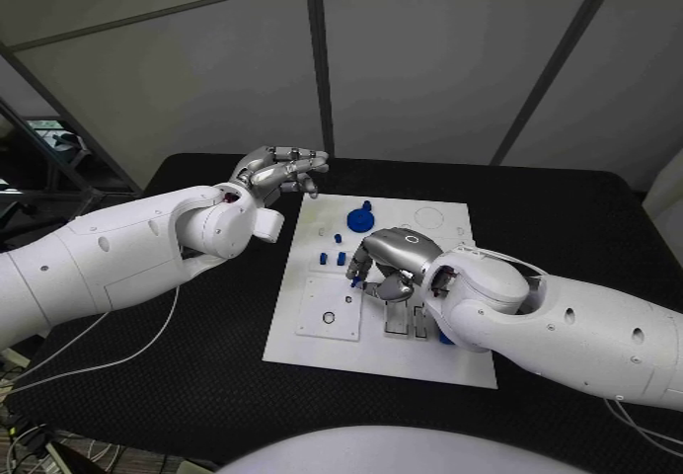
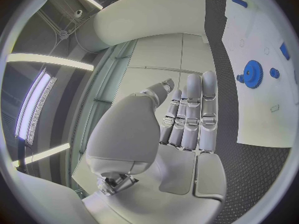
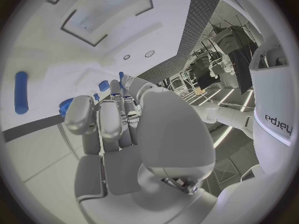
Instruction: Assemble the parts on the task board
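The white task board (image 1: 427,354) lies mid-table. My right hand (image 1: 387,259) hovers over its middle, fingers pointing down, and a small blue peg (image 1: 353,281) sticks out from its fingertips, seemingly pinched; the right wrist view shows the peg's tip (image 3: 121,75) between them. A blue gear (image 1: 360,215) stands near the board's far edge, also in the left wrist view as the gear (image 2: 252,74). Small blue pieces (image 1: 332,259) lie left of the right hand. My left hand (image 1: 280,170) hangs above the black table off the board's far left corner, its fingers (image 2: 190,114) straight and holding nothing.
A square inset plate (image 1: 306,321) with a ring hole sits at the board's near left. Grey slotted fixtures (image 1: 406,321) lie under my right wrist. A long blue bar (image 3: 22,92) rests on the board. Bare black table (image 1: 186,375) surrounds the board.
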`<state>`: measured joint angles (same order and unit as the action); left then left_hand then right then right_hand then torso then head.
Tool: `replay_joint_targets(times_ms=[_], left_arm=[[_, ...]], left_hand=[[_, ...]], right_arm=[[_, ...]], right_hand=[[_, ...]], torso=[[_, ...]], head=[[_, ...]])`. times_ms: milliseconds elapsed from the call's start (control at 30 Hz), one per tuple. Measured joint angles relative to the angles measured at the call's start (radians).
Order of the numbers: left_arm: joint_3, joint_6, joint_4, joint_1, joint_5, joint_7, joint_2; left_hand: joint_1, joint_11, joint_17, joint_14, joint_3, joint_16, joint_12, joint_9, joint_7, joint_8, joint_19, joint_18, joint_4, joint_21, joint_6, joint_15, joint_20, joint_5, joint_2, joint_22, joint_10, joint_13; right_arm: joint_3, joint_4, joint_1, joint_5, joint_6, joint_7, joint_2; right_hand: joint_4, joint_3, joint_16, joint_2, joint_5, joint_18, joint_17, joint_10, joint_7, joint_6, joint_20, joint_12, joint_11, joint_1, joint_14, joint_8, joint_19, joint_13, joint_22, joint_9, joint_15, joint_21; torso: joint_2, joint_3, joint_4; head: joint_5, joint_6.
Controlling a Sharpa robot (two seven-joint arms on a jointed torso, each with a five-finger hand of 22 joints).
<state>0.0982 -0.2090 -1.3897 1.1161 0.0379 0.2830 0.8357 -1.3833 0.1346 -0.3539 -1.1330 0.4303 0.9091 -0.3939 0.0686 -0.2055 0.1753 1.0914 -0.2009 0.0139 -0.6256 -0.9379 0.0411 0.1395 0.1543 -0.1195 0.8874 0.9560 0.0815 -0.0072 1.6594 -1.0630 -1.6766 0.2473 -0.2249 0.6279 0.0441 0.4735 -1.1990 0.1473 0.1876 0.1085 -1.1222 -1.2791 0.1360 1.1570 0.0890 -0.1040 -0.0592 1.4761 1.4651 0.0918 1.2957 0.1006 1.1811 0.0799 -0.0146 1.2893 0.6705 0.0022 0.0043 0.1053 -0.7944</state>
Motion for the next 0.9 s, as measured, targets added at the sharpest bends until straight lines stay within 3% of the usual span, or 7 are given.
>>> replay_joint_targets(times_ms=[333, 600, 900], left_arm=[[0.0, 0.0, 0.002, 0.0, 0.0, -0.001, -0.007], [0.0, 0.0, 0.002, 0.0, 0.0, -0.003, -0.009], [0.0, 0.0, 0.002, 0.0, 0.0, -0.004, -0.009]], left_hand=[[0.0, 0.0, 0.0, 0.0, 0.0, 0.0, 0.0, 0.0, 0.0, 0.0, 0.0, 0.0, 0.0, 0.0, 0.0, 0.0, 0.0, 0.0, 0.0, 0.0, 0.0, 0.0], [0.0, 0.0, 0.001, 0.003, 0.0, 0.0, 0.0, 0.0, 0.0, 0.0, 0.0, 0.0, 0.0, 0.0, 0.0, 0.003, 0.0, 0.0, 0.0, 0.0, 0.0, 0.0], [0.0, 0.0, 0.001, 0.003, 0.0, 0.0, 0.0, 0.0, 0.0, 0.0, 0.0, 0.0, 0.0, 0.0, 0.0, 0.003, 0.0, 0.0, 0.0, 0.0, 0.0, -0.001]], right_arm=[[-0.011, -0.015, 0.006, 0.004, -0.015, 0.011, -0.017], [-0.028, -0.023, 0.01, 0.005, -0.027, 0.017, -0.023], [-0.031, -0.028, 0.01, 0.005, -0.034, 0.022, -0.026]], right_hand=[[-0.002, 0.003, 0.0, 0.0, 0.0, 0.0, 0.0, 0.0, 0.0, 0.0, 0.0, 0.0, 0.0, 0.0, 0.0, 0.0, 0.0, 0.001, 0.0, 0.0, 0.0, 0.0], [-0.003, 0.003, 0.0, 0.0, 0.0, 0.0, 0.0, 0.0, 0.0, 0.0, 0.0, 0.0, 0.0, 0.0, 0.0, 0.0, 0.0, 0.001, 0.0, 0.0, 0.0, 0.0], [-0.002, 0.002, 0.0, 0.0, 0.004, 0.0, 0.0, 0.0, -0.001, -0.001, 0.0, 0.0, 0.0, 0.0, 0.0, 0.0, 0.0, 0.001, 0.0, -0.001, 0.0, 0.0]], torso=[[-0.001, -0.0001, 0.0], [-0.001, -0.0002, 0.0], [-0.001, -0.0003, 0.0]], head=[[0.012, -0.011], [0.017, -0.017], [0.02, -0.023]])
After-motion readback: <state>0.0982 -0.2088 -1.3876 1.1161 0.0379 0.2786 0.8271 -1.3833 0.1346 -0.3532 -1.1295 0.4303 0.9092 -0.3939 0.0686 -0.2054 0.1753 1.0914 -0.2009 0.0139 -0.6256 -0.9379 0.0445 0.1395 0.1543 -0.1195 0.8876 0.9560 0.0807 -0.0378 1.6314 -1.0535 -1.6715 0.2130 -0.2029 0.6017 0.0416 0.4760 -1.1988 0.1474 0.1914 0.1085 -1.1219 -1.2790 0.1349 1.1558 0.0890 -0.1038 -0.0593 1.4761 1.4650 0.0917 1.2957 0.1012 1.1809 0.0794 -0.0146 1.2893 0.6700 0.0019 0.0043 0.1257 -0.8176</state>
